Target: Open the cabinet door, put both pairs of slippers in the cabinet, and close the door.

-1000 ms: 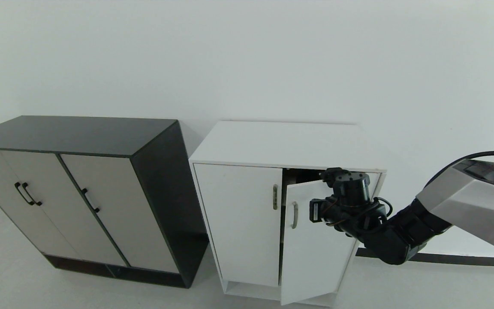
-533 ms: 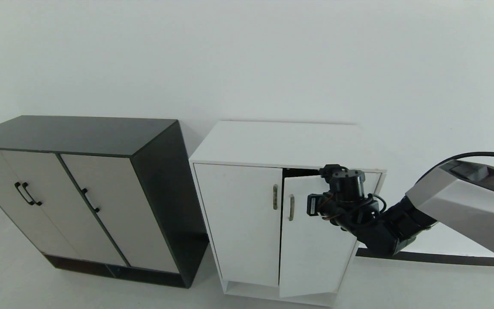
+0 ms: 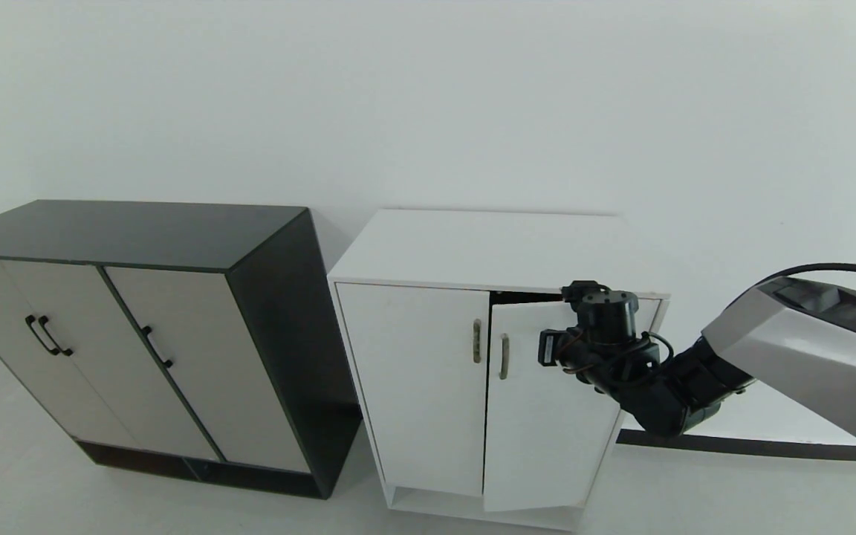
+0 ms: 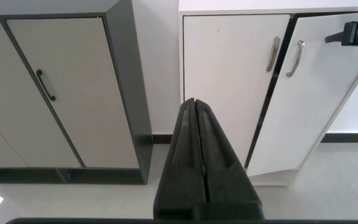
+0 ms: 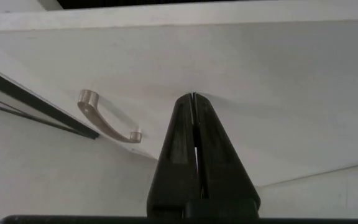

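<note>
Cabinet door (image 3: 539, 438), the right-hand leaf of the white cabinet (image 3: 495, 245), is hanging almost shut. A thin dark gap is showing along its top edge and its lower corner is standing a little proud of the frame.

Taken from the left, a dark cabinet (image 3: 264, 312) with three pale doors and black handles is standing against the wall (image 3: 428, 111), just beside the white one. In the left wrist view the left gripper (image 4: 196, 102) is hovering well apart from both cabinets and pointing toward the narrow space between them. Its two fingers are lying pressed together with nothing between them.

Next, the left leaf (image 3: 413, 386) of the white cabinet is sitting flush in its frame. Its metal handle (image 3: 477, 341) is running upright near the middle seam. Just across that seam, the door handle (image 3: 504, 357) of the ajar door is sitting slightly lower.

Farther right, the right arm (image 3: 807, 349) is stretching in from the edge of the head view, its black wrist lying against the upper part of the cabinet door. In the right wrist view the right gripper (image 5: 193, 98) is closed, fingers together and holding nothing. Its tips are touching the flat white face of the door, beside the handle and apart from it.

Behind the arm, a dark strip (image 3: 770, 448) is running along the foot of the wall.
</note>
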Available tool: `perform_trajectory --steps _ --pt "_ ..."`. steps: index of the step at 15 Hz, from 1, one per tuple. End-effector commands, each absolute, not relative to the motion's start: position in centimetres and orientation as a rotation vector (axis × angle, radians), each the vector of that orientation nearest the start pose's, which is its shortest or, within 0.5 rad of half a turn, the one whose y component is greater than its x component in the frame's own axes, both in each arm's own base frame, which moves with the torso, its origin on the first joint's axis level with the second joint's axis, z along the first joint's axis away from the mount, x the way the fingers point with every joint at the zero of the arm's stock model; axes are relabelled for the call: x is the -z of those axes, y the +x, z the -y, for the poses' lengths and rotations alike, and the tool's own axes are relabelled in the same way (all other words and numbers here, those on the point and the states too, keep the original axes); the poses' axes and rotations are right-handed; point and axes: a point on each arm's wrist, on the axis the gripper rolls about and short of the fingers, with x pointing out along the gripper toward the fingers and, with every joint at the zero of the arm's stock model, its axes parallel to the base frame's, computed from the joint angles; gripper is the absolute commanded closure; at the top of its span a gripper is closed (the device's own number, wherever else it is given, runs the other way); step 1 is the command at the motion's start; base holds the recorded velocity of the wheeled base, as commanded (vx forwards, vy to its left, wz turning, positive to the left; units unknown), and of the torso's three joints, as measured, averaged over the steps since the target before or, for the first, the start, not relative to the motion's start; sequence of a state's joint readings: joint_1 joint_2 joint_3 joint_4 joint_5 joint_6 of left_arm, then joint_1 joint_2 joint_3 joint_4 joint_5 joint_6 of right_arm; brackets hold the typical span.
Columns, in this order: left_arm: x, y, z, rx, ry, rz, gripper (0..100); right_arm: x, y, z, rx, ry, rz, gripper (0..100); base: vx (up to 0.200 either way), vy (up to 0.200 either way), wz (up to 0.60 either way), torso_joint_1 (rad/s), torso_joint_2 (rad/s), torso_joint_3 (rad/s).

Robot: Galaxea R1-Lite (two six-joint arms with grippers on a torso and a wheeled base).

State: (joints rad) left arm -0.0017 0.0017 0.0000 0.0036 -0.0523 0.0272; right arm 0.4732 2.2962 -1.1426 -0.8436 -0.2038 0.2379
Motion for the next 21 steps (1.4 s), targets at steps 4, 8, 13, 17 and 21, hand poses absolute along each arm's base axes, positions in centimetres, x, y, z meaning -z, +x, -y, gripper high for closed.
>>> perform_trajectory --steps 4,8,13,17,21 --pt "-7.5 -2.3 0.1 0.054 0.027 -0.004 100 -5.5 40.0 -19.0 -0.215 0.138 -0.307 100 0.000 0.000 0.00 0.000 0.00 0.000" --pt "-7.5 -2.3 0.1 0.054 0.027 -0.005 100 -5.4 40.1 -19.1 -0.219 0.140 -0.291 100 0.000 0.000 0.00 0.000 0.00 0.000" --pt "-7.5 -2.3 0.1 0.052 0.026 -0.004 100 -5.1 40.9 -18.9 -0.206 0.143 -0.279 100 0.000 0.000 0.00 0.000 0.00 0.000" --pt "-7.5 -2.3 0.1 0.052 0.026 -0.004 100 -5.0 41.1 -18.5 -0.196 0.143 -0.280 100 0.000 0.000 0.00 0.000 0.00 0.000" --pt "-7.5 -2.3 0.1 0.052 0.024 -0.004 100 -4.9 41.6 -18.0 -0.180 0.146 -0.276 100 0.000 0.000 0.00 0.000 0.00 0.000"
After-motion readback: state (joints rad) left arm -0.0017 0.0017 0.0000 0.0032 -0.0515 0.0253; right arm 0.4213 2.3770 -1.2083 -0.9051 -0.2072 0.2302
